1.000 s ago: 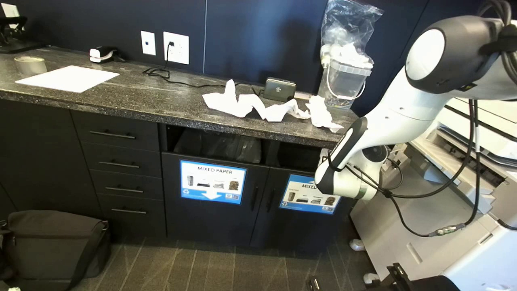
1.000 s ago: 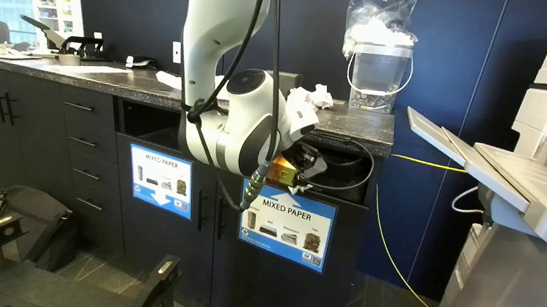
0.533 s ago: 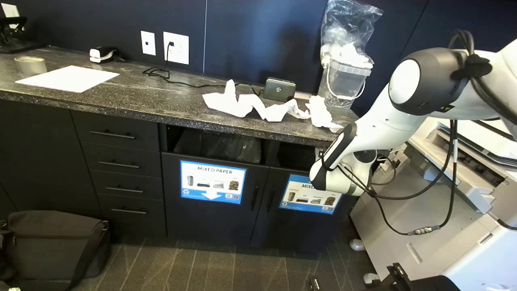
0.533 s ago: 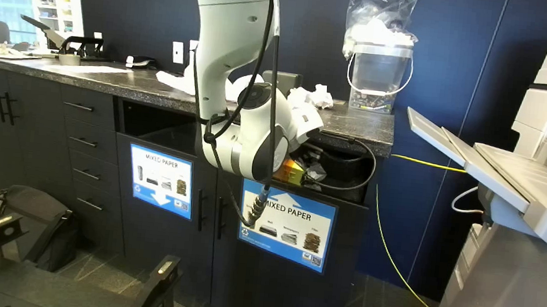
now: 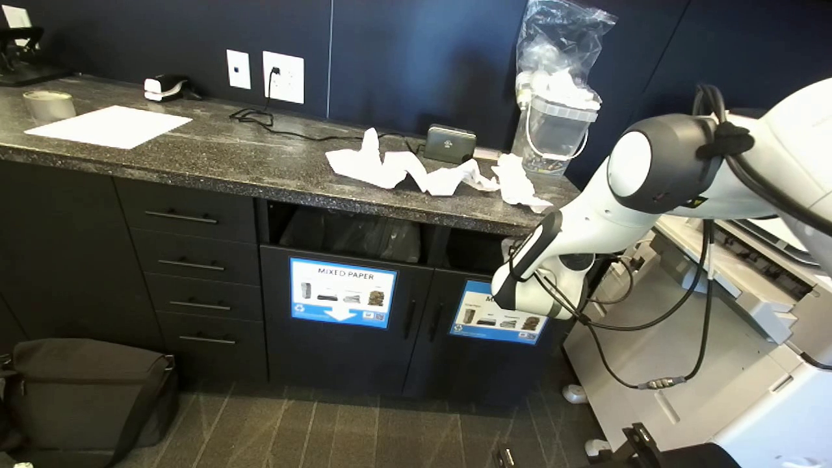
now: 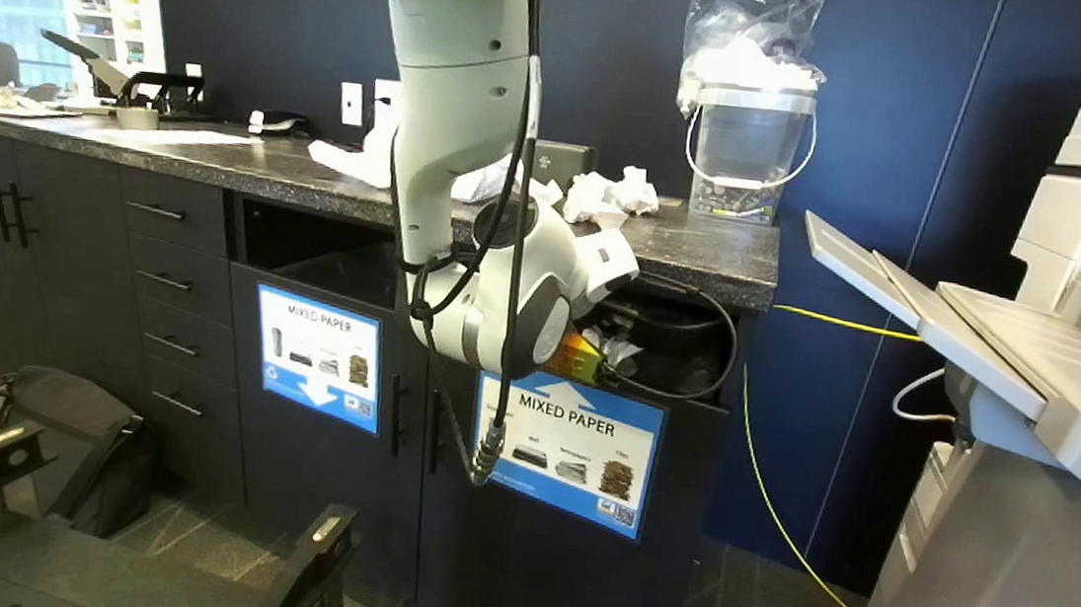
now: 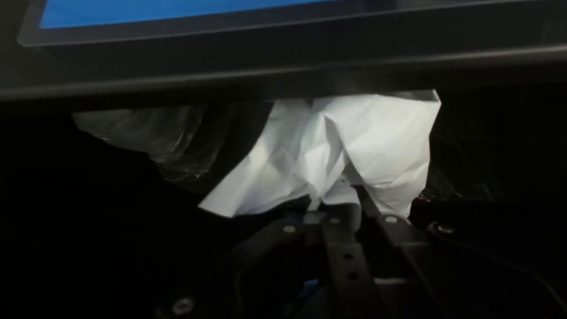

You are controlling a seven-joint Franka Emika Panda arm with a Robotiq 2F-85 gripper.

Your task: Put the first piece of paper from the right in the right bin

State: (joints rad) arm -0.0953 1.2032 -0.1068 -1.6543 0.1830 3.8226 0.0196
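Note:
My gripper (image 7: 347, 188) shows in the wrist view, reaching into the dark opening of the right bin. Its jaws are close together, shut on a creased white sheet of paper (image 7: 381, 141) that spreads out beyond the fingertips. The right bin's opening (image 6: 689, 353) is above the right "MIXED PAPER" sign, and shows partly in an exterior view (image 5: 469, 250). In both exterior views the arm or the cabinet front hides most of the gripper. Crumpled papers (image 5: 517, 182) (image 5: 442, 179) lie on the counter, with a flat sheet (image 5: 110, 127) farther left.
The countertop (image 5: 214, 153) overhangs the bin openings, and the left bin's opening (image 5: 351, 234) is beside the right one. A clear bucket (image 6: 752, 145), a small dark box (image 5: 450, 143) and a cord are on the counter. A printer (image 6: 1074, 325) stands at the right. Cables hang from the arm.
The arm has come down, its elbow and forearm lower. The wrist has shifted slightly left in one exterior view and slightly right and down in another, still at the right bin's opening.

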